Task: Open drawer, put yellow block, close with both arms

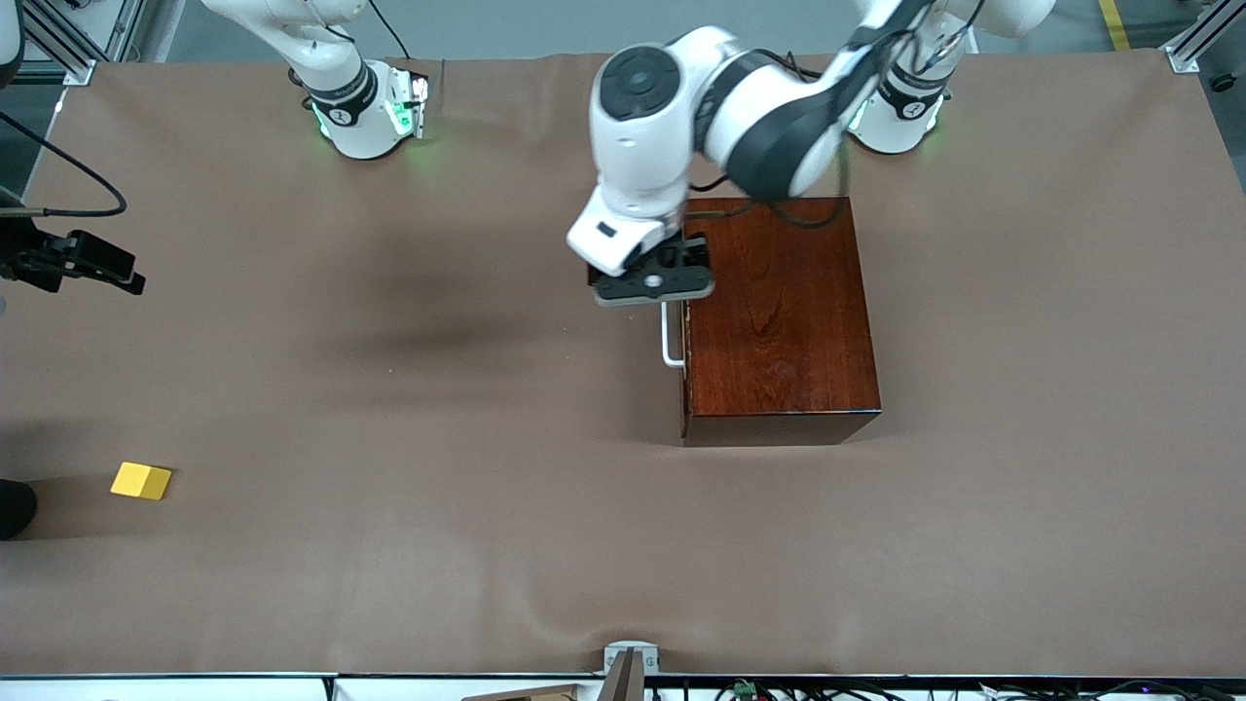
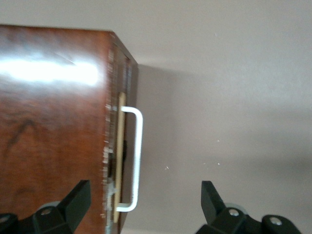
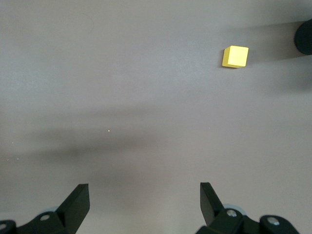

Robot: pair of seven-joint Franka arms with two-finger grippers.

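Note:
The glossy mahogany box (image 1: 779, 312) stands mid-table, its drawer (image 2: 118, 156) almost flush, with only a thin pale wood edge showing. The white bar handle (image 1: 670, 336) (image 2: 139, 156) faces the right arm's end of the table. My left gripper (image 1: 657, 287) (image 2: 145, 190) is moving, open, still well above the handle, its fingers not around the bar. The yellow block (image 1: 141, 481) (image 3: 235, 56) lies on the cloth near the right arm's end, close to the front camera. My right gripper (image 1: 117, 273) (image 3: 144, 190) hangs open and empty over bare cloth, well apart from the block.
Brown cloth (image 1: 438, 389) covers the whole table. A dark round object (image 1: 15, 506) (image 3: 304, 36) sits at the table's edge beside the yellow block. A metal clamp (image 1: 631, 662) is fixed at the front edge.

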